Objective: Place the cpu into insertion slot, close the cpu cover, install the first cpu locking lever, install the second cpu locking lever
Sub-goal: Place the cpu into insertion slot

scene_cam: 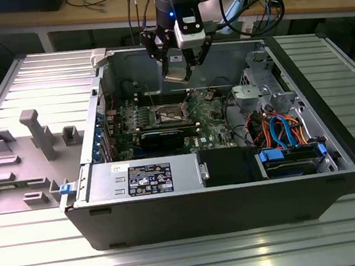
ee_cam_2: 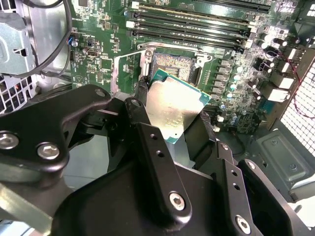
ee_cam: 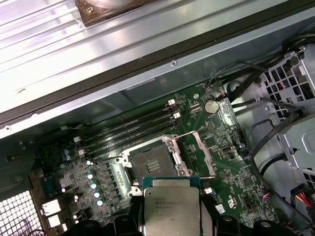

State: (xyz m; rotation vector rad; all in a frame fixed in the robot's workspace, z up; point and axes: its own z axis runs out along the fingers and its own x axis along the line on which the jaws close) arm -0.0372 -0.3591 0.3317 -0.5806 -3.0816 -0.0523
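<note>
1. The cpu (ee_cam_2: 174, 110) is a flat silver square with a green edge. It is up in the air, in the upper middle of the exterior view.
2. The gripper (scene_cam: 177, 74) has its black fingers (ee_cam_2: 147, 132) clamped on two sides of the cpu.
3. The insertion slot (ee_cam: 152, 164) lies open below the cpu, not touching it.
4. Long black memory slots (ee_cam: 133, 129) run just beside the insertion slot, inside the computer case (scene_cam: 237, 203).

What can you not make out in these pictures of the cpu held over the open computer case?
1. cpu, lower part: in the second wrist view, behind the fingers of the gripper; in the first wrist view, cut off by the picture's edge.
2. insertion slot, near side: in the second wrist view, behind the cpu.
3. Slot contacts: in the exterior view, too small.
</note>
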